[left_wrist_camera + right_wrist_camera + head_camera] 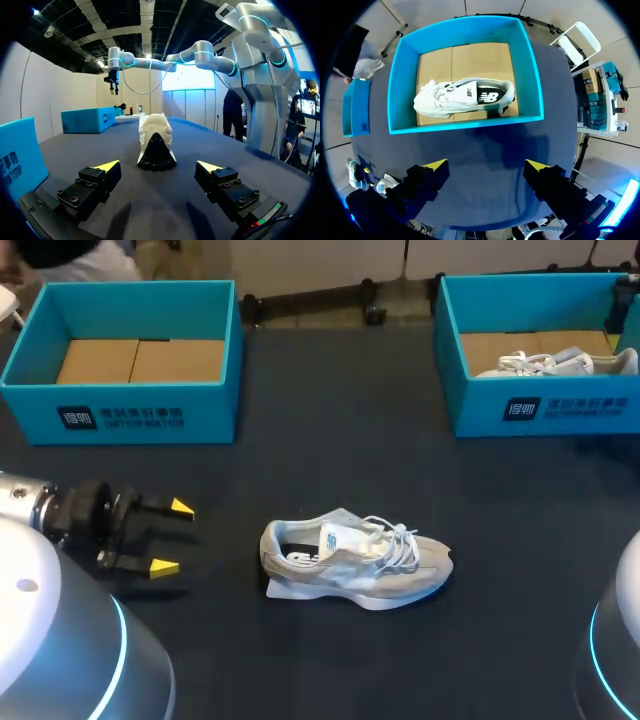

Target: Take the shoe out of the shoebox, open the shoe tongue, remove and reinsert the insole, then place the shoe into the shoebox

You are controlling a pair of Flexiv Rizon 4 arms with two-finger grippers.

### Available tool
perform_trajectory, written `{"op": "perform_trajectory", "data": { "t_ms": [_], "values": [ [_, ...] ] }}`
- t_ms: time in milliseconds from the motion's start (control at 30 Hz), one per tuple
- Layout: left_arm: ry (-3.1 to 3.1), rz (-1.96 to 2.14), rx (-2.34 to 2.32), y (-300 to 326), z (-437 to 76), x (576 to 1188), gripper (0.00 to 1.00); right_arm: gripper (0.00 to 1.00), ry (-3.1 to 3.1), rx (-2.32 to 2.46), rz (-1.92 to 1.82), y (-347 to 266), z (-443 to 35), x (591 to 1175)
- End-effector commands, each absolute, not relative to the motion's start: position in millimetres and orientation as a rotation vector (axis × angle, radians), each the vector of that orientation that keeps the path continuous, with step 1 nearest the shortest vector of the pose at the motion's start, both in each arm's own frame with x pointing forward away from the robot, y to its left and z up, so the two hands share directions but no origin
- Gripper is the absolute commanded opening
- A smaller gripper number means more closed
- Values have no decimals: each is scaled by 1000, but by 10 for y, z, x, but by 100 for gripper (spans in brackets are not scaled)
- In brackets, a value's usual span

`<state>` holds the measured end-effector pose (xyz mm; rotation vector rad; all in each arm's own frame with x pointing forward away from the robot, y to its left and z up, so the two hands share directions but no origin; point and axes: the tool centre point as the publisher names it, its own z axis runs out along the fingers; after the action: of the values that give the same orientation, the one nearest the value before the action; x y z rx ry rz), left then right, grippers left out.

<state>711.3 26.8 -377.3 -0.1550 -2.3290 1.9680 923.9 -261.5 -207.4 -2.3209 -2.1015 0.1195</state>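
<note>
A grey and white shoe [355, 560] stands on its sole in the middle of the dark table, toe to the right, laces loose. My left gripper [165, 537] stands open just left of it, fingers pointing at the heel. In the left wrist view the shoe's heel [156, 142] is a short way ahead of the open left gripper [157, 167]. My right gripper [487, 167] hangs open high above the right shoebox [400, 75], which holds a second white shoe [462, 97]. The left wrist view shows that right gripper [114, 86] up over the box.
An empty teal shoebox [140, 415] stands at the back left, with a cardboard floor. The right shoebox [540, 410] stands at the back right, with the second shoe [560, 363] inside. Bare dark tabletop lies around the middle shoe.
</note>
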Motion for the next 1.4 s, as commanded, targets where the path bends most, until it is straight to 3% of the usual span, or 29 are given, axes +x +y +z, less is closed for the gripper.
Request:
{"op": "perform_trajectory", "data": {
  "t_ms": [33, 700, 1400],
  "values": [
    [-2353, 1966, -127, 198, -3749, 7056, 100, 100, -2102, -2323, 121, -2610, -2074, 9238],
    [-2359, 1951, -25, 49, -3865, 6976, 100, 100, -2102, -2323, 121, -2610, -2074, 9238],
    [-2360, 1936, 103, -544, -3975, 7047, 100, 100, -2102, -2323, 121, -2610, -2074, 9238]
  ]
}}
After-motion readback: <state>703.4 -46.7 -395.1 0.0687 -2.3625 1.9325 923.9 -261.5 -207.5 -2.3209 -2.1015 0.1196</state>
